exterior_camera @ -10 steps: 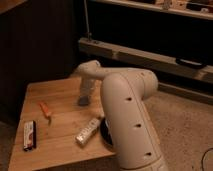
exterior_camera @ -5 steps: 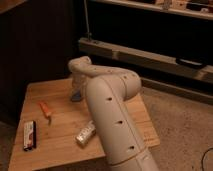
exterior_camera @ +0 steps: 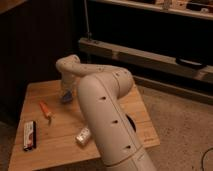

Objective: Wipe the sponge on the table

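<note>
One small bluish-grey sponge point(exterior_camera: 65, 96) is held just above the left part of the table point(exterior_camera: 35, 150), in the closed tool point(exterior_camera: 66, 88) at the end of the arm's point(exterior_camera: 107, 115) bent forearm. For you that is the relation that counts: the sponge is not off to one side of the tool but held in its tip, so any stroke would run across the planks from that spot, not through a reach to get there. The tool is clamped on the sponge. Only a patch of the sponge shows, a soft, dull blue block against the pale wood, and too little of it is visible to name its long axis. It looks light and squashy, so judge that it will slide under pressure. Nearer the camera and to the left, an orange carrot-like piece point(exterior_camera: 46, 110) lies well apart from the sponge. Further toward the front edge lie a black-and-white oblong object point(exterior_camera: 30, 136) and a white-silver packet point(exterior_camera: 83, 135), the packet just beside the thick upper arm. Bare wood lies left of the sponge; a sweep toward the front would pass to the right of the orange piece.
</note>
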`<control>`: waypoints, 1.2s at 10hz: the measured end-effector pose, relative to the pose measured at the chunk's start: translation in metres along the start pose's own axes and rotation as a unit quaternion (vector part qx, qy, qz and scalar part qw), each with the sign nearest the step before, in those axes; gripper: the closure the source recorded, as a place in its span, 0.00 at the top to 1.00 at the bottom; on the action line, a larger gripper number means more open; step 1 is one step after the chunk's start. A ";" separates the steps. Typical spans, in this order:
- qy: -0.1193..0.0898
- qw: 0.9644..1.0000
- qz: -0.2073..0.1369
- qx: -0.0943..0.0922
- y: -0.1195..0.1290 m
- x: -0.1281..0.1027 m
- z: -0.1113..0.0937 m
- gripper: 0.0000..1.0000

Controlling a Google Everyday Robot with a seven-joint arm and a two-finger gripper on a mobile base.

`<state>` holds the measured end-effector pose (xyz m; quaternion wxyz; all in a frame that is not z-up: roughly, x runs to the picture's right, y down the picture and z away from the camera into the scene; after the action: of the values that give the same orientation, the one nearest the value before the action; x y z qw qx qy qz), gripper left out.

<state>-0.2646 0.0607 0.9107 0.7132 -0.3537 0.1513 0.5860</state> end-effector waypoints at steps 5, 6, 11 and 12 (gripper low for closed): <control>0.028 0.999 -0.012 -0.027 0.001 0.072 0.003 0.00; 0.030 0.999 -0.005 -0.036 -0.005 0.086 0.001 0.00; 0.048 0.997 0.029 -0.053 -0.024 0.131 0.003 0.00; 0.053 0.996 0.038 -0.053 -0.027 0.138 0.005 0.00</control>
<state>-0.2031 0.1633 0.8362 0.6619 -0.4155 0.1703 0.6002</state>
